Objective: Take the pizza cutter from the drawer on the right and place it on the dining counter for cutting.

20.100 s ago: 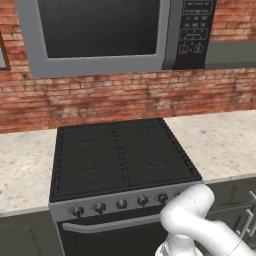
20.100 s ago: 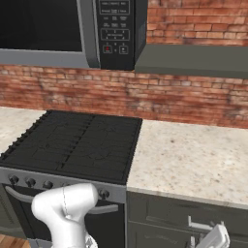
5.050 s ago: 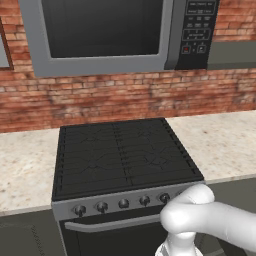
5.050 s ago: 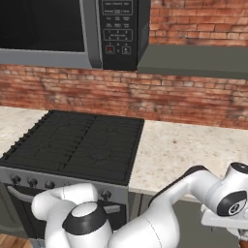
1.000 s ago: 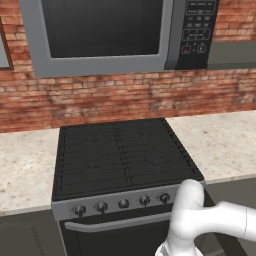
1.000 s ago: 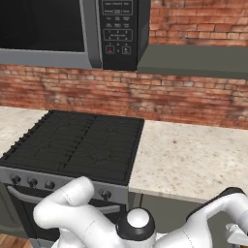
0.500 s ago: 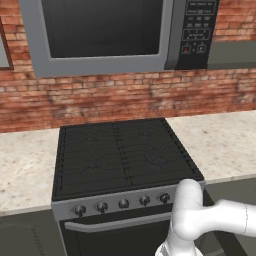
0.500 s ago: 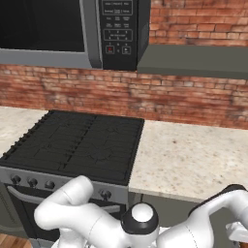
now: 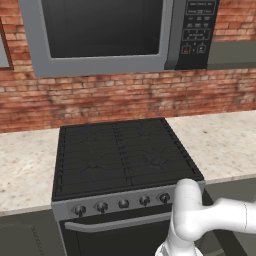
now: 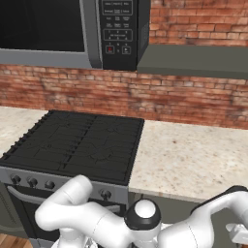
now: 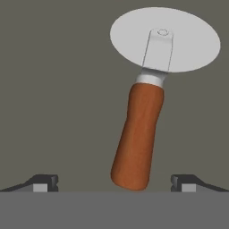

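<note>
Item: pizza cutter, a small utensil with a rounded reddish-brown wooden handle, a short silver collar and a flat pale-grey round blade with a silver bracket and rivet at its hub. It lies flat on the plain dark charcoal-grey drawer floor, seen in my hand view. The handle end points toward my fingers, the blade away from them; the whole piece tilts a little, blade end leaning right. Nothing else lies near it.

Item: my gripper, two small dark fingertips at the bottom of the hand view. The jaws stand spread as wide as they go. The butt of the handle sits between them, nearer the right tip, touching neither. I hold nothing.

Item: my arm, white with dark joints. In the left base view it bends across the lower right corner; in the right base view it loops low along the bottom edge.

Item: black stove with a flat grate top, a row of round knobs and a silver bar handle on its front.

Item: beige speckled stone counter, flanking the stove on both sides.

Item: grey-framed microwave with a dark door and a button panel, mounted above the stove.

Item: red brick wall behind counter and stove.
</note>
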